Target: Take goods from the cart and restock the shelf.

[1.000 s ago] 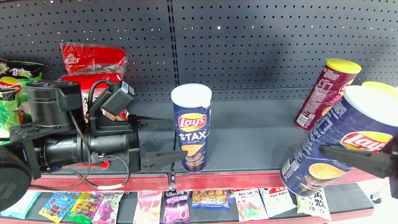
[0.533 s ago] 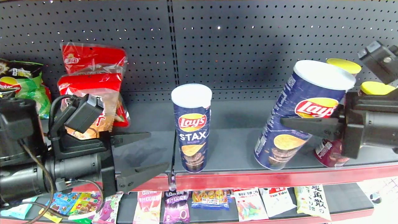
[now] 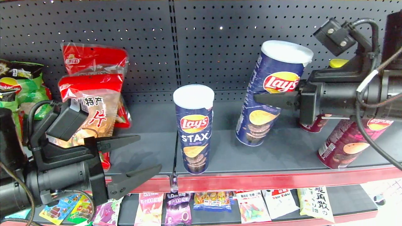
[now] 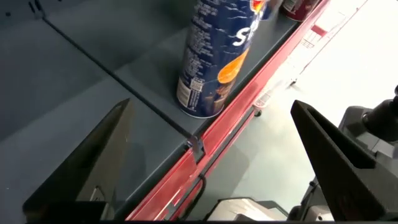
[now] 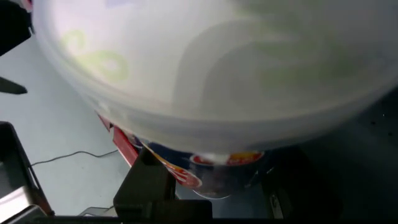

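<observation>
Dark pegboard shelf [image 3: 282,150]: the right gripper [image 3: 265,97] is clamped on a blue chip can [image 3: 281,82]. It's tilted, top leaning right, with the base far-right of the standing can [image 3: 194,131], so it probably needs straightening. The left gripper [image 3: 150,153] is spread and empty.

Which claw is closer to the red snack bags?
Left. The left claw is open right by the red snack bags; the right claw is across the shelf, gripping a tilted blue chip can.

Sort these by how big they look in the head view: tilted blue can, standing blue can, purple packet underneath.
1. tilted blue can, held in the right gripper; maybe it's just nearer
2. standing blue can
3. purple packet, smallest by far
</observation>
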You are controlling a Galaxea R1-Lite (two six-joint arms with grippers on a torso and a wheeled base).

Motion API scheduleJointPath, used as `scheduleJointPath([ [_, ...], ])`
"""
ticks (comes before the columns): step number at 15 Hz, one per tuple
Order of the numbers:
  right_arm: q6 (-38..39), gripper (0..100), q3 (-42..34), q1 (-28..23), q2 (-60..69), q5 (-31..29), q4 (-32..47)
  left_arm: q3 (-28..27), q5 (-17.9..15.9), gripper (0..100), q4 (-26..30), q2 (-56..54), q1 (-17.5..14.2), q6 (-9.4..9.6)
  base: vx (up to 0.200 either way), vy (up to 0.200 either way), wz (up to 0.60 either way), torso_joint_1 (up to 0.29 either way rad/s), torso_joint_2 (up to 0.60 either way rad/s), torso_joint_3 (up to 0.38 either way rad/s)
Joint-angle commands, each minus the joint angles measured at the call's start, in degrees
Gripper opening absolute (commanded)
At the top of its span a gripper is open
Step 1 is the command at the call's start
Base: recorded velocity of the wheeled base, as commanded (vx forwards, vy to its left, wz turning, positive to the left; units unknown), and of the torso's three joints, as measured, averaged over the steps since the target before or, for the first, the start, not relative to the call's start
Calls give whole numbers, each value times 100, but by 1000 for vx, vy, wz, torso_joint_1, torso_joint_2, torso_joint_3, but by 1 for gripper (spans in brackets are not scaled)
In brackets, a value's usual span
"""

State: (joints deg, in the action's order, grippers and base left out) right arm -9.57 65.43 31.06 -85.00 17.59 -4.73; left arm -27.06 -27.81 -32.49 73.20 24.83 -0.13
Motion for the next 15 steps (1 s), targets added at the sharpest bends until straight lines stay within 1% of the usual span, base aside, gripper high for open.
scheduleJointPath([
  [1,-1,0,418,23,-508,25,-2,17,-5,100,-12,-34,-5,5,0,0,0,0,0,0],
  [5,8,0,1025,32,-1132,113,-10,157,-14,100,-21,-175,-5,-4,0,0,0,0,0,0],
  [7,-1,0,1262,93,-1414,298,-54,140,3,100,-21,-193,-5,-4,0,0,0,0,0,0],
  [9,-1,0,1385,111,-1721,324,-283,131,162,100,-21,-236,-5,5,0,0,0,0,0,0],
  [10,-1,0,1438,111,-1932,438,-511,157,337,100,-12,-272,-5,5,0,0,0,0,0,0],
  [12,8,0,1464,111,-1976,508,-538,157,364,100,-12,-280,-5,5,0,0,0,0,0,0],
  [13,-10,0,1824,111,-2336,596,-538,140,381,100,-12,-289,-13,-4,0,0,0,0,0,0],
  [15,-142,0,2062,111,-2556,596,-538,131,390,100,-12,-289,-13,-4,0,0,0,0,0,0],
])
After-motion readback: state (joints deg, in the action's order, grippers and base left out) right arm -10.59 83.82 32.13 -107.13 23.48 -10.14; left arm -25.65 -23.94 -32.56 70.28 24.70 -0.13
